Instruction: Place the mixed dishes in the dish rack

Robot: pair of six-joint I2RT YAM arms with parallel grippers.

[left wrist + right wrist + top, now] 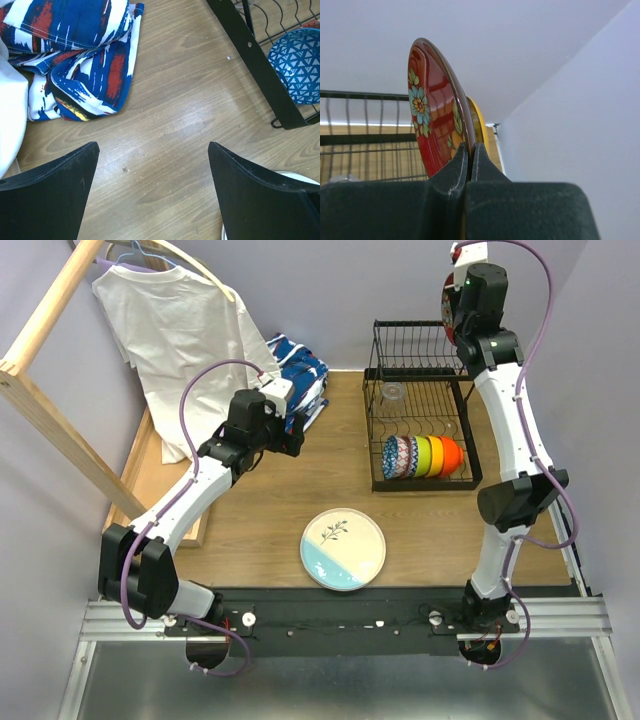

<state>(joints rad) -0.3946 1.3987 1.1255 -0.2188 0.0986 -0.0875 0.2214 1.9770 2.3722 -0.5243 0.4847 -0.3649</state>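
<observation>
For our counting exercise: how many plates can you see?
3: a blue-and-cream plate on the table, a red floral plate in the right gripper, a yellow plate just behind it. Others may be hidden.

Saw only a sliver of yellow plate (479,125) behind the red plate (432,110), with lower rims lost behind the right fingers (452,175). Caught a white edge of pale plate (295,176) past the left finger (260,200). Lost half the bowl (297,65) to the right edge
</observation>
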